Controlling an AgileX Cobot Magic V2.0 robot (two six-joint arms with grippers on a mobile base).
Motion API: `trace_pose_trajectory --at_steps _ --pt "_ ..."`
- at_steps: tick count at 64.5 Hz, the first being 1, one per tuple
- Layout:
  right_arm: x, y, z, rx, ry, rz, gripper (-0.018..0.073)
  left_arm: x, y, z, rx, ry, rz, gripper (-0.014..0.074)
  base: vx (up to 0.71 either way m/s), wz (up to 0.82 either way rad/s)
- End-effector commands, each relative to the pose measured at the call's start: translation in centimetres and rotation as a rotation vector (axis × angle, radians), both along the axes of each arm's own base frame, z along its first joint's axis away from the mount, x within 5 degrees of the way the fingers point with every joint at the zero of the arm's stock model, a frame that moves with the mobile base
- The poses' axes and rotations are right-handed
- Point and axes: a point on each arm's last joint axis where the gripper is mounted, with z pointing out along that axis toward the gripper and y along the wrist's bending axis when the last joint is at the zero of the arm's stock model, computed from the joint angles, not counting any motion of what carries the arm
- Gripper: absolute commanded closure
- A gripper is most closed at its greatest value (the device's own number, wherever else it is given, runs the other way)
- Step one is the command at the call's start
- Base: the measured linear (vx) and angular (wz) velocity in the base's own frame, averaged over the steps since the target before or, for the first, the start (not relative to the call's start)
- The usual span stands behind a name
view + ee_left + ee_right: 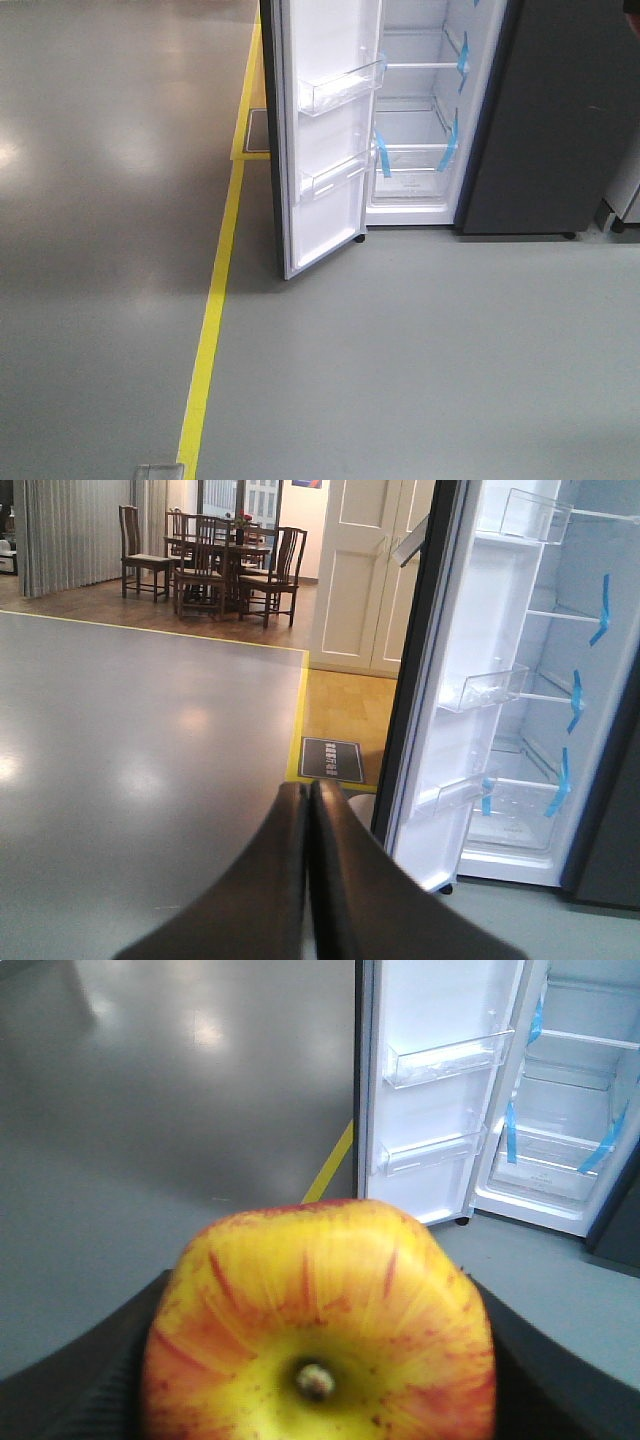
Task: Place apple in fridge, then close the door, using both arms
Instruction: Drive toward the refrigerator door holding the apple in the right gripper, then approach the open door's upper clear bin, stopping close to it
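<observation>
The apple [318, 1320] is gripped between the jaws of the right gripper [320, 1400], well apart from the fridge [420, 100]. Its door [325, 150] stands wide open above the grey floor [400, 350]. The left gripper [308, 810] has its jaws closed on nothing.

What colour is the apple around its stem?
The apple is yellow there, with red streaks running outward; the right wrist view shows it best.

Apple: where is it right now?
Right wrist view: the apple sits in the right hand, bottom centre, outside the fridge, whose open door stands ahead on the right.
</observation>
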Motion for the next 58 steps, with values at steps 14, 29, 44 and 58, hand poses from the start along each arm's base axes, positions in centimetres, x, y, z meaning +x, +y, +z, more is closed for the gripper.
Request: trace_pose_trajectory --at_steps 14,29,44,58 --pt "-0.79 0.10 1.81 0.025 -0.113 -0.017 0.0547 0.00 -0.05 -0.20 0.000 -0.059 -0.008 0.0603 0.21 0.05" --pt "-0.78 0.09 1.83 0.025 -0.115 -0.018 0.0547 0.00 -0.05 -0.20 0.000 -0.059 -0.008 0.0603 0.20 0.03" --pt "-0.78 0.09 1.83 0.025 -0.115 -0.018 0.0547 0.00 -0.05 -0.20 0.000 -0.059 -0.008 0.0603 0.19 0.00" --pt "-0.79 0.10 1.82 0.025 -0.114 -0.017 0.0547 0.00 -0.05 -0.20 0.000 -0.059 -0.008 0.0603 0.17 -0.02"
